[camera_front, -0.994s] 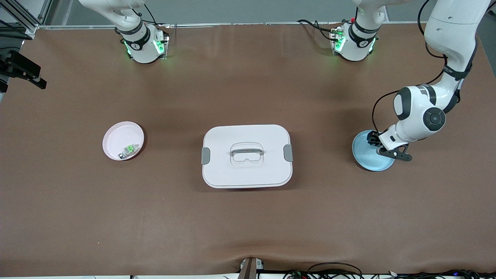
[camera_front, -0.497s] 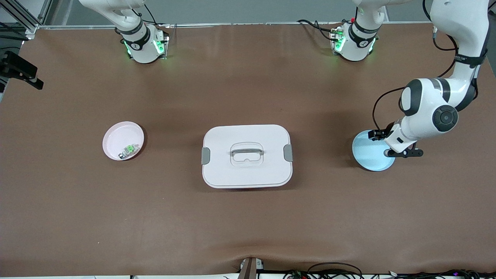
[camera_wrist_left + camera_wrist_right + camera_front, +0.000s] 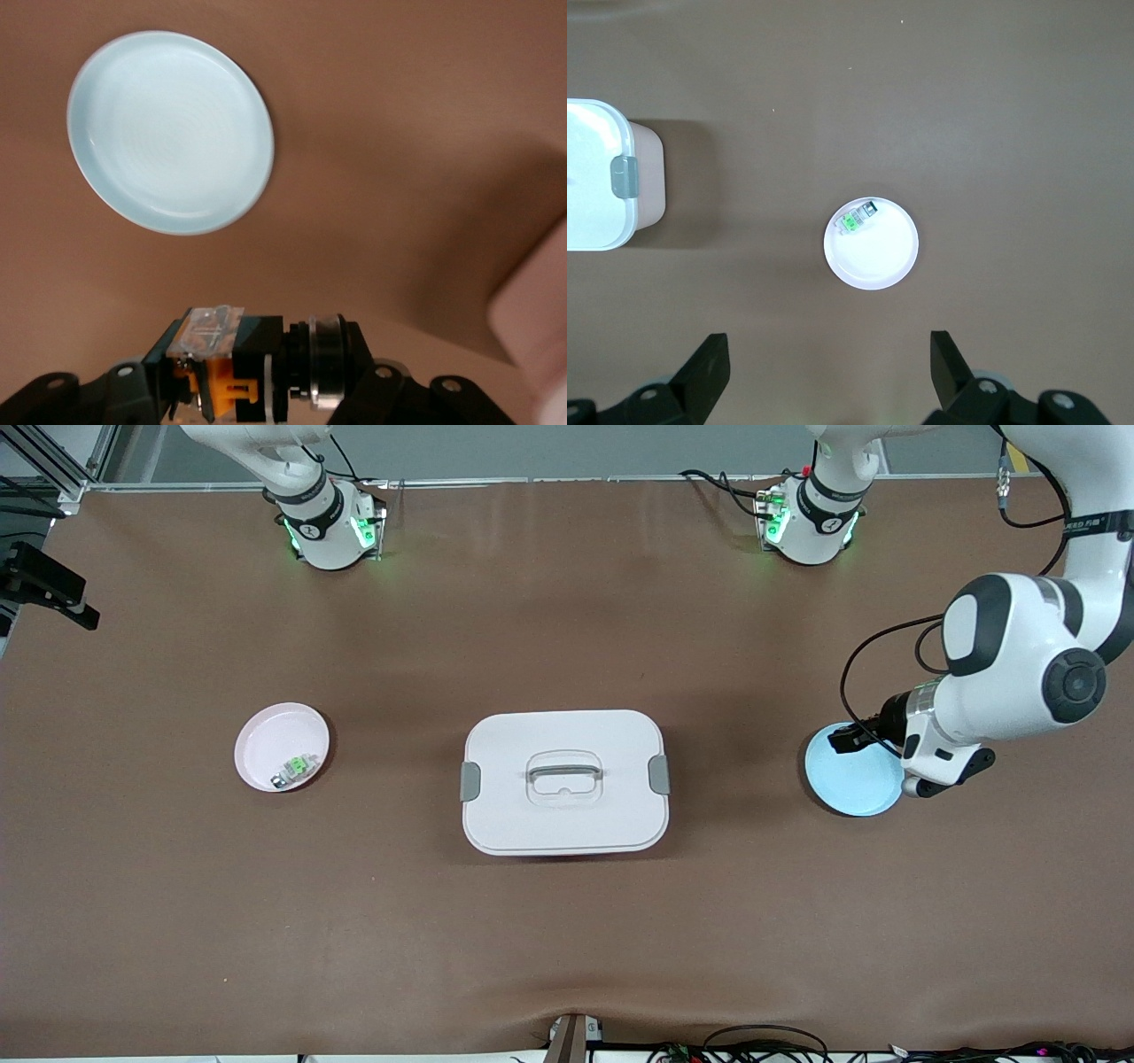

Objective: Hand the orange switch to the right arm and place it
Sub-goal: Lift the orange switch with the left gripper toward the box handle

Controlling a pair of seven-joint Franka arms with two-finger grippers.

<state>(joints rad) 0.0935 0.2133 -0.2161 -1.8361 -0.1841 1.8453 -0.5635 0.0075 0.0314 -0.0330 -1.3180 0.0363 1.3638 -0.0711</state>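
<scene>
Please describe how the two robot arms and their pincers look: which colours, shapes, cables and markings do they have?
Both arms are white, with rounded segments and black joint bands. The left arm has a round dark-grey joint cap, a silver wrist ring, a looping black cable and black lettering on a band. Both bases glow green. The left pincer and right pincer are black, with two fingers.

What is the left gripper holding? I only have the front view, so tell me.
Observer: In the left wrist view, the left gripper is shut on the orange switch.
Operator: Check the blue plate; the arm covers part of it here.
Observer: The blue plate is empty all over.
Operator: Report the right gripper.
Observer: The right gripper is open, high over the pink plate, which holds a green-and-silver part.
</scene>
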